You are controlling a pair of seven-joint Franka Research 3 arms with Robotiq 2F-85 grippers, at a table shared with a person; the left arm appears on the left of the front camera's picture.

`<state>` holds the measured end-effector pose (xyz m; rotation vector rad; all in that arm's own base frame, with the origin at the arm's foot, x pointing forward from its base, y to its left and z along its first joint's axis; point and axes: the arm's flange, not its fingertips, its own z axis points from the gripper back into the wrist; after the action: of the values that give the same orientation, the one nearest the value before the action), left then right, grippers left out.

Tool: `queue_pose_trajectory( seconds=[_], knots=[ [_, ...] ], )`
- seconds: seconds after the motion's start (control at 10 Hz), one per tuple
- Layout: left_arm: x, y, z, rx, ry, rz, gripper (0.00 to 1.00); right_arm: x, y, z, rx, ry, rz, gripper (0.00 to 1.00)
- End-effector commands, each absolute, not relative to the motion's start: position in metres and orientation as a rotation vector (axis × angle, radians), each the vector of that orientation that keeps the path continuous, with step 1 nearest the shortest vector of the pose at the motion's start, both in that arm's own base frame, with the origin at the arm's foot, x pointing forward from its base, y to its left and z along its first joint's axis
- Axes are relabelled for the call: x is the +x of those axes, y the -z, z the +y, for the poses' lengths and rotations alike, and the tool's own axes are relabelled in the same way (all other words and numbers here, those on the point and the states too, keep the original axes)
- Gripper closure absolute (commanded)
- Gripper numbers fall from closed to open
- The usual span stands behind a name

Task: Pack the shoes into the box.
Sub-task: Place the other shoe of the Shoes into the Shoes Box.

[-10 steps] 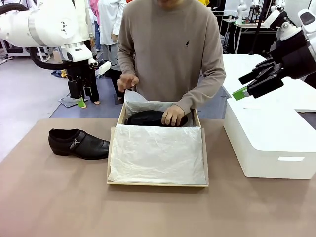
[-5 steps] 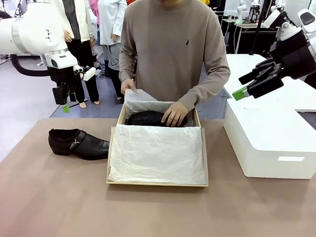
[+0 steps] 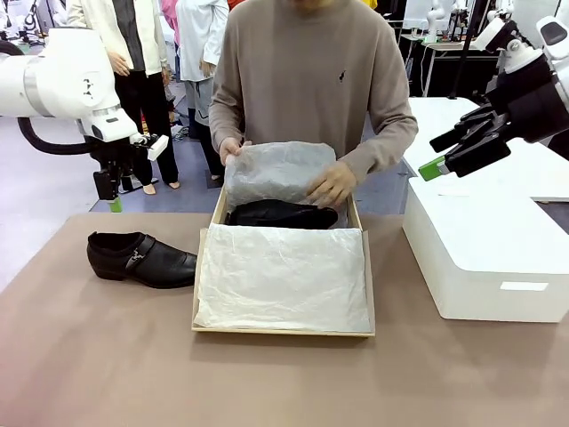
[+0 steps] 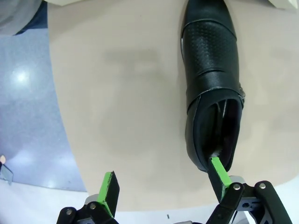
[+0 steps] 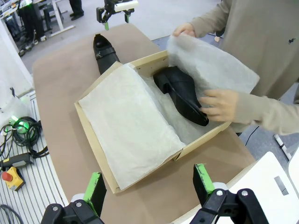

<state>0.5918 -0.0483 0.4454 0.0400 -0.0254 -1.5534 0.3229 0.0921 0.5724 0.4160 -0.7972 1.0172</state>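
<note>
Brown table [image 3: 107, 356] with a shoebox in the middle, the packing half done.
One shoe [image 3: 280, 213] lies at the far end of the cardboard box [image 3: 283, 332], in front of tissue paper [image 3: 276, 173] that a person holds up with one hand [image 3: 229, 149] at a corner and the other hand [image 3: 331, 185] on its front. The second shoe [image 3: 142, 260] sits on the table left of the box. The left gripper [image 4: 164, 184] hangs released above that shoe's heel, and the right gripper [image 3: 437, 154] hangs released over a white box [image 3: 480, 258].

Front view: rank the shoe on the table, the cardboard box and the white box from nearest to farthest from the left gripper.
1. The shoe on the table, left side.
2. The cardboard box, table centre.
3. The white box, far right.
</note>
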Motion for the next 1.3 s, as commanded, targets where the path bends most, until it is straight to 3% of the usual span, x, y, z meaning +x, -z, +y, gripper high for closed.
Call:
queue_pose_trajectory(
  seconds=[0.0,1.2],
  knots=[
    [0.59,-0.449,-0.05,0.04,1.555,-0.025,0.0,0.325,-0.573,0.092,0.435,-1.027,-0.81,0.0],
    [0.565,-0.404,-0.051,-0.055,1.477,0.024,0.0,0.325,-0.573,0.092,0.435,-1.027,-0.81,0.0]
  ],
)
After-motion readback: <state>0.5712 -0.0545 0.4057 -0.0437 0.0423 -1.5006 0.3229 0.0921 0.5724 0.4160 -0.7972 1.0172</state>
